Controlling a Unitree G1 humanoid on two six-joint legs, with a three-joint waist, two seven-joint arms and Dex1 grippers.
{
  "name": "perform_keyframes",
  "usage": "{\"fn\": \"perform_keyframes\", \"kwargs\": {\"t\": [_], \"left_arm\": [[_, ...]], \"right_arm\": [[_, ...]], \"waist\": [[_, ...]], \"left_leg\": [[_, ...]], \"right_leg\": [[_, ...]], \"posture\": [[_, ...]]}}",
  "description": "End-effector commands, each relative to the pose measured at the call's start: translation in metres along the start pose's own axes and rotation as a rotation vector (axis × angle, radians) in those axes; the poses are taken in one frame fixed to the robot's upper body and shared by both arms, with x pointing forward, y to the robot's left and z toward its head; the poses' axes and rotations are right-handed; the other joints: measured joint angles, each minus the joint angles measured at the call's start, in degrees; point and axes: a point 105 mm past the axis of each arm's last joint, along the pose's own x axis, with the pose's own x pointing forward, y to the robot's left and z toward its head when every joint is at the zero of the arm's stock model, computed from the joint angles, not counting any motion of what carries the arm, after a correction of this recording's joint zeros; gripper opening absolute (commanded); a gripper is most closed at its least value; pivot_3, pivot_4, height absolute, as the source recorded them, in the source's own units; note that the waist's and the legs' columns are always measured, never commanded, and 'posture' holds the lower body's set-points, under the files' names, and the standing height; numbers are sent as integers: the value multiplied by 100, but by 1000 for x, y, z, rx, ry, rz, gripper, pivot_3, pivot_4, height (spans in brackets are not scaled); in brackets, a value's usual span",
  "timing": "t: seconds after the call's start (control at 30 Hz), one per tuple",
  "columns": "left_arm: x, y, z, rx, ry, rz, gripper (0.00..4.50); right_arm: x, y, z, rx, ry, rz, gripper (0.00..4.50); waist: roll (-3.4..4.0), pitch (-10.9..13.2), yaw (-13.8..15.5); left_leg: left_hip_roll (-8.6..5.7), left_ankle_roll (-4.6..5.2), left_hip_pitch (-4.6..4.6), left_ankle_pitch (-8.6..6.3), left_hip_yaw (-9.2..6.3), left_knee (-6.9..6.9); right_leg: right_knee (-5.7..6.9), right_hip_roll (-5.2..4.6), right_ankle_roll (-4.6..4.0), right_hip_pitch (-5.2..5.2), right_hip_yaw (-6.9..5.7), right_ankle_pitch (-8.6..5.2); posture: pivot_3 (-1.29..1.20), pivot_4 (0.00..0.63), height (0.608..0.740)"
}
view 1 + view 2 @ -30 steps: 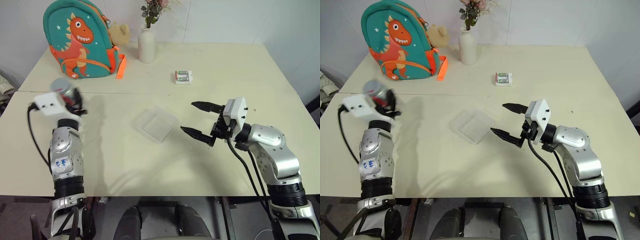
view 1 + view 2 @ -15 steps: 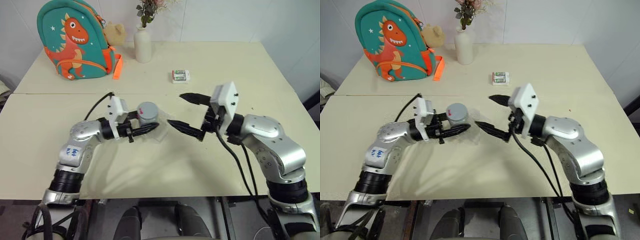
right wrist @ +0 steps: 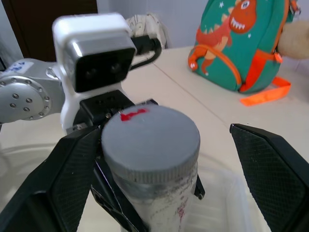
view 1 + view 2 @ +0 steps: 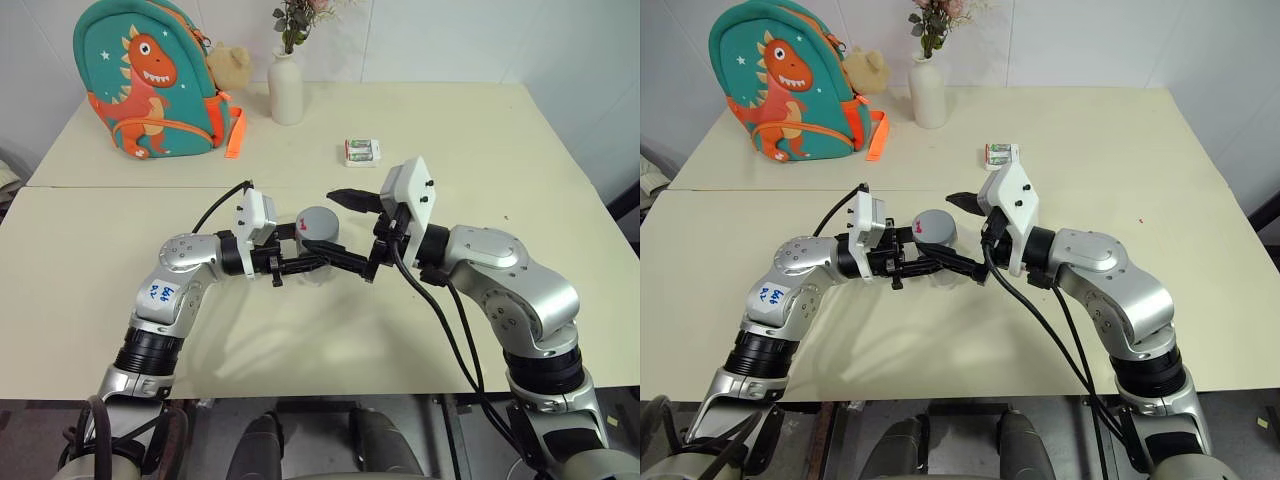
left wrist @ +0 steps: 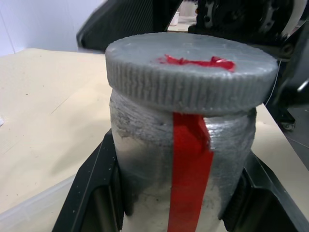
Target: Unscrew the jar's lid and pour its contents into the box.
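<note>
1. One jar (image 4: 318,243), upright with its long axis vertical, one grey lid (image 5: 190,70) on top, above one clear box (image 3: 227,203).
2. Left claw (image 4: 312,262) is clenched on the jar; right claw (image 4: 345,228) is spread wide, flanking the lid.
3. Farther across the tabletop (image 4: 480,130): one packet (image 4: 363,151), one vase (image 4: 286,90), one backpack (image 4: 145,80).

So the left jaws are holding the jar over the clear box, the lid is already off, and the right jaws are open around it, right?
Not quite: the lid is on the jar, as both wrist views show. The rest holds: the left gripper grips the jar over the box, and the right gripper has its jaws open on either side of the lid.
</note>
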Motion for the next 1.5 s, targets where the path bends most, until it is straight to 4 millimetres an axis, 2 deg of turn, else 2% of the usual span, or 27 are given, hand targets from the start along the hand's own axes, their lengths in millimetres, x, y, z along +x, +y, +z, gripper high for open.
{"fn": "perform_keyframes", "kwargs": {"t": [0.03,0.1,0.3,0.33,0.47,0.63,0.8,0.97,1.17,1.23,1.37,1.5], "left_arm": [[2,-2,9,41,-15,-15,1982],[2,-3,9,38,-17,-18,1982],[2,-3,8,36,-13,-18,1982],[2,-3,8,36,-14,-20,1982],[4,-6,10,27,-35,-58,1982],[10,-18,22,-2,-94,-214,1982],[12,-33,24,11,-80,-392,1982],[12,-35,29,18,-81,-452,1982],[6,-24,32,44,-87,-373,1982],[5,-22,33,48,-92,-361,1982],[1,-14,31,47,-70,-295,1982],[-8,-4,29,47,-49,-196,1982]], "right_arm": [[3,3,11,-30,-39,15,4500],[4,2,13,-29,-49,10,4500],[5,2,18,-25,-80,16,2576],[5,3,19,-22,-87,25,2544],[2,11,21,-18,-100,96,2544],[-13,24,26,-48,-66,355,2544],[-27,22,27,-120,-20,551,2544],[-33,10,21,-120,56,618,2544],[-33,12,22,-108,46,626,2544],[-33,11,21,-90,49,609,3301],[-38,15,25,-83,33,592,4482],[-37,-3,31,-145,-11,386,4482]], "waist": [[0,0,0],[0,0,-1],[0,0,2],[0,0,3],[1,0,2],[2,3,8],[6,5,-11],[10,8,-27],[10,9,-6],[10,9,-2],[10,9,10],[10,9,1]], "left_leg": [[0,0,0,0,0,0],[0,0,0,0,0,0],[0,0,0,0,-1,0],[0,0,-1,0,-1,0],[0,0,0,0,-1,0],[-1,0,-2,0,0,0],[0,1,1,0,0,0],[0,2,0,0,-1,0],[0,2,-2,0,-2,1],[0,2,-2,0,-2,1],[0,2,-1,0,-4,3],[-1,2,-2,0,-5,3]], "right_leg": [[0,0,0,0,0,0],[0,0,0,0,0,0],[0,0,0,0,-1,0],[-1,0,0,0,-1,0],[0,0,0,0,-1,0],[-3,0,1,0,-1,0],[-2,4,1,1,-1,0],[-2,4,2,0,-1,-1],[-2,3,4,0,-1,-2],[-1,3,4,-1,-1,-2],[2,2,3,-1,-1,-2],[1,2,3,-1,-1,-2]], "posture": [[0,150,740],[0,150,740],[0,150,740],[0,150,740],[0,150,740],[0,150,740],[0,150,740],[0,150,740],[0,150,740],[0,150,740],[0,150,740],[0,150,740]]}}
